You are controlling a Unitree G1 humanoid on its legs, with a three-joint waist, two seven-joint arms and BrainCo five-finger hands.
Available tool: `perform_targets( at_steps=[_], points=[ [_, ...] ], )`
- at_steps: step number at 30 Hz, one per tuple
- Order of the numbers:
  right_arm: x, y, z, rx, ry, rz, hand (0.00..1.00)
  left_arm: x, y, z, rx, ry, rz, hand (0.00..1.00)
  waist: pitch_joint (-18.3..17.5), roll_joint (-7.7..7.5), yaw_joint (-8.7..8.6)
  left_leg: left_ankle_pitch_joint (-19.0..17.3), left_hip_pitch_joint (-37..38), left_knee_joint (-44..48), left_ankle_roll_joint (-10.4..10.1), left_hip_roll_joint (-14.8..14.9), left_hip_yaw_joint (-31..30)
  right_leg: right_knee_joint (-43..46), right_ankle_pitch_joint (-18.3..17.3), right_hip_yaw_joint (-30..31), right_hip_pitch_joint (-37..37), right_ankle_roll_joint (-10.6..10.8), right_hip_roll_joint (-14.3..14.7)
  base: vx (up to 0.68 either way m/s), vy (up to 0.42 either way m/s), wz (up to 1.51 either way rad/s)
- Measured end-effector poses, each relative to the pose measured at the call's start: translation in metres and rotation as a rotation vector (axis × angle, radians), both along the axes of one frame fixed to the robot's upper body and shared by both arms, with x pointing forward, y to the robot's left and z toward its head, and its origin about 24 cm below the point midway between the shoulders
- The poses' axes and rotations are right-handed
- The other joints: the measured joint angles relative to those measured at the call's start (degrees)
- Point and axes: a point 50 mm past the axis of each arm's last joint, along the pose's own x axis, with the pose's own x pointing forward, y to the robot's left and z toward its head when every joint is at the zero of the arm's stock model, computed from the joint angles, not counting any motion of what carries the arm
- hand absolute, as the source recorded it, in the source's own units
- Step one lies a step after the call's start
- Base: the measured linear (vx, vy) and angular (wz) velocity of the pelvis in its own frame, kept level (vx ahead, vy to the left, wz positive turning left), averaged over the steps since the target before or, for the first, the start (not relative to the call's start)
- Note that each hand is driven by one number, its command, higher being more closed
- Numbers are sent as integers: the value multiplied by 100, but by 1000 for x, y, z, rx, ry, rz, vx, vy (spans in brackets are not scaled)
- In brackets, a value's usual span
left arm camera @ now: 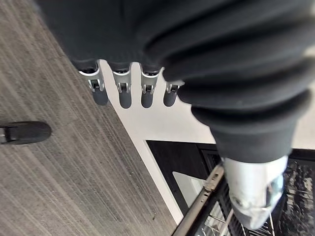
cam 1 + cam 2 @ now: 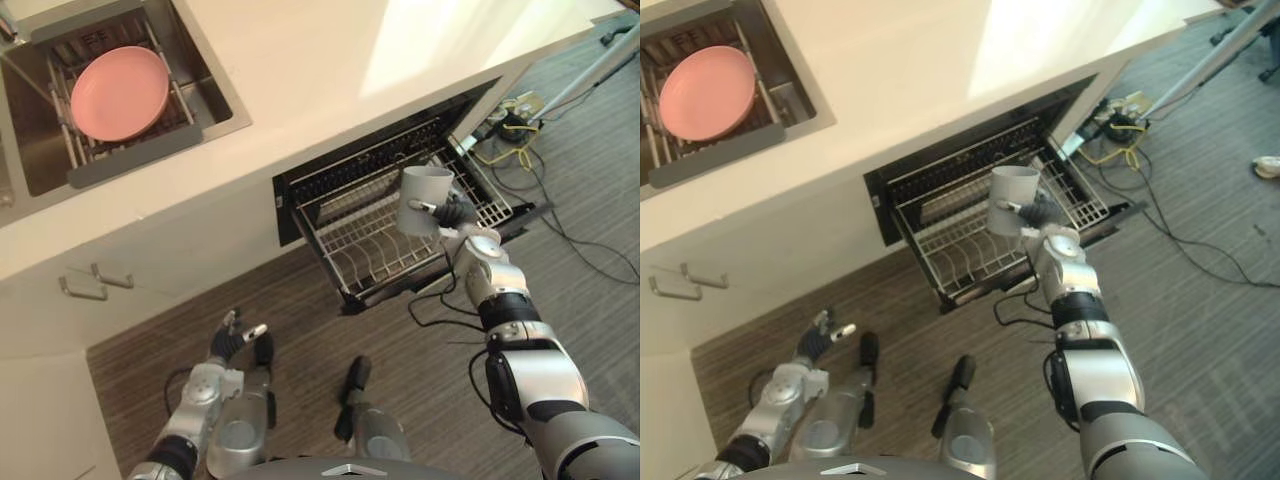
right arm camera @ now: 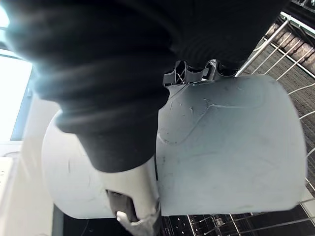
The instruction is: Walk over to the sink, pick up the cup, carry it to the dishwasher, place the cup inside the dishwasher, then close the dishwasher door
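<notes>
Progress looks well past halfway, judging from how things sit. The cup (image 2: 425, 195) is gripped by the right hand (image 2: 455, 213), with fingers and thumb wrapped round its grey wall. Its mouth leans toward the counter and it is tipped well over. In the right wrist view the cup (image 3: 231, 147) is pressed right up against the palm, with wire rack seen past it. So the walk to the sink, the pickup and the carry can be counted as done.

Directly under the hand and the cup is the pulled-out wire rack (image 2: 372, 255) of the dishwasher (image 2: 290, 200), which is open beneath the surface (image 2: 330, 70). The cup is held above the rack, not yet touching it as far as can be told. The sink (image 2: 30, 165) is well away from the right hand, at the far end of the surface, and a pink plate (image 2: 120, 92) is left in it.

The left hand (image 2: 236, 335) is hung low near the floor, well apart from the right hand and the dishwasher. Its fingers (image 1: 123, 96) are relaxed and nothing is held.

What's left, as a guess: the cup has to be lowered and set among the tines, then let go. After that the rack gets pushed in and the door shut. The door itself can't be clearly made out, so how it gets closed can't be called.
</notes>
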Motion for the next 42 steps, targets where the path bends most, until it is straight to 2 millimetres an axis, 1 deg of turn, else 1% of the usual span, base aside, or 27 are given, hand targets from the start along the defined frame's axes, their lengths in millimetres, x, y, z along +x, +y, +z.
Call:
perform_targets(
  at_steps=[1,3,4,5,7,10,13,16,18,20,22,25,27,28,30,32,33,37,40,42],
  points=[
    [1,-3,2,-6,6,-3,100,0,1,0,1,1,1,0,44,19,18,11,-17,0,7,-7,-46,3,-2,-59,5,1,-5,16,17,33],
    [8,-10,15,-24,10,16,100,7,4,4,1,-23,12,0,256,83,111,34,-108,-1,-25,-19,-153,58,-32,-195,-30,-2,-26,-29,14,27],
    [9,-11,18,-25,7,25,100,9,4,6,4,-29,11,0,312,97,148,48,-128,-1,-30,-15,-166,89,-47,-210,-51,-9,-27,-50,5,19],
    [12,-11,21,-31,11,40,100,11,6,6,12,-32,9,0,367,113,202,77,-207,-1,-51,-5,-197,163,-104,-227,-141,-63,-33,-38,-4,19],
    [13,-9,21,-56,38,65,100,12,9,7,25,-28,6,0,436,126,238,123,-289,-1,-52,-2,-306,264,-177,-323,-200,-70,-42,-17,-13,23],
    [14,-10,14,-128,115,86,100,13,9,6,27,-15,-4,0,440,120,398,197,-471,0,-44,11,-461,304,-194,-475,-302,-89,-16,24,-34,25],
    [17,-9,17,-163,136,96,100,14,6,8,29,-21,-31,0,481,120,476,235,-558,1,-47,20,-569,311,-191,-557,-329,-89,8,33,-54,20],
    [22,-7,28,-180,143,97,100,17,3,10,30,-27,-47,0,653,125,539,253,-613,1,-73,44,-634,328,-216,-666,-344,-126,32,12,-58,11],
    [23,-7,32,-207,149,99,100,18,-1,11,27,-29,-66,0,698,132,587,273,-721,1,-92,60,-683,392,-249,-688,-464,-157,40,-5,-73,7],
    [24,-7,32,-231,174,94,100,19,-5,13,14,-33,-86,0,766,146,626,317,-837,3,-97,76,-758,471,-284,-729,-578,-175,45,11,-83,13],
    [22,-10,27,-275,209,88,100,18,-8,12,0,-21,-101,0,799,155,680,327,-934,17,-102,84,-789,486,-287,-791,-645,-178,49,22,-76,12],
    [22,-11,28,-302,224,85,100,17,-12,12,-9,-20,-113,0,832,177,705,298,-1131,228,-81,74,-852,515,-292,-835,-727,-187,50,12,-47,11],
    [24,-10,32,-306,214,86,100,19,-15,14,-22,-33,-115,0,935,251,740,235,-1210,359,-94,90,-886,557,-308,-849,-752,-207,54,-9,-44,2],
    [25,-10,34,-309,212,87,100,19,-15,15,-26,-38,-113,0,945,268,758,218,-1236,372,-104,98,-886,579,-323,-847,-781,-225,54,-48,-49,-7],
    [28,-8,43,-344,199,90,100,20,-18,17,-28,-58,-125,0,963,302,788,199,-1398,441,-144,135,-880,670,-355,-844,-955,-265,55,-46,-41,-5],
    [28,-9,44,-345,196,89,100,20,-21,20,-23,-77,-146,0,980,318,812,217,-1436,440,-155,163,-880,672,-366,-844,-998,-282,73,-27,-39,-2],
    [27,-9,43,-341,205,98,0,20,-21,20,-18,-82,-152,0,980,318,817,219,-1434,440,-158,176,-881,677,-371,-843,-998,-290,85,-25,-55,-3],
    [28,-7,42,-348,217,139,0,20,-22,21,-2,-96,-166,0,980,318,824,215,-1434,440,-176,209,-859,689,-381,-834,-1033,-304,115,-8,-49,-5],
    [28,-6,42,-428,233,156,0,20,-22,21,4,-99,-169,0,980,318,822,218,-1432,441,-180,241,-836,688,-385,-832,-1035,-310,139,4,-47,-4],
    [29,-4,45,-450,231,167,0,20,-23,22,12,-102,-178,0,980,318,824,230,-1413,441,-172,268,-822,688,-383,-826,-1026,-308,161,9,-45,-4]
  ],
)
